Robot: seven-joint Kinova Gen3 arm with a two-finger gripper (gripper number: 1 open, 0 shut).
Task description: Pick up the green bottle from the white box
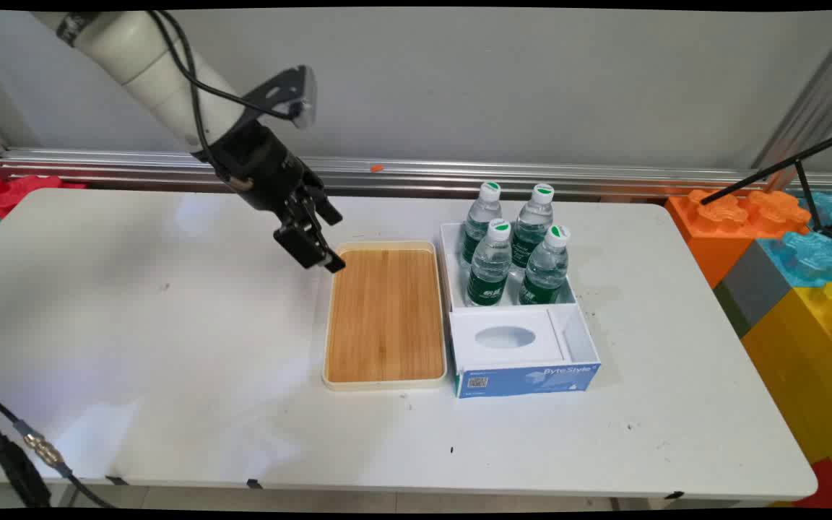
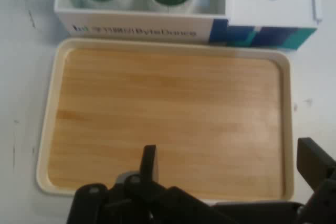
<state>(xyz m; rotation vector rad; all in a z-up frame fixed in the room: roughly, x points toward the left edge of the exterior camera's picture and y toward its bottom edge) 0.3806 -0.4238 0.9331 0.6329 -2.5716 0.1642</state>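
Here we see the gripper (image 1: pixel 320 242) hanging over the far left corner of the tray (image 1: pixel 385 315), holding nothing. In the hand view its two fingers (image 2: pixel 149 162) stand well apart, one near the middle of the bottom edge and the other at the right edge, with the tray's wooden floor showing between them.

The tray (image 2: pixel 168 121) has a bamboo floor and a cream rim, and lies flat near the middle of the table (image 1: pixel 134 325) with nothing on it. Just beside its right side we find a white and blue box (image 1: pixel 524 375), touching it or nearly so. The box's far compartment holds four water bottles (image 1: pixel 490 264) with green labels and white caps, standing upright in two rows. Its near compartment holds a white insert with an oval opening (image 1: pixel 505 336). From the hand view we see the box (image 2: pixel 136 27) along the top, just past the tray's rim.
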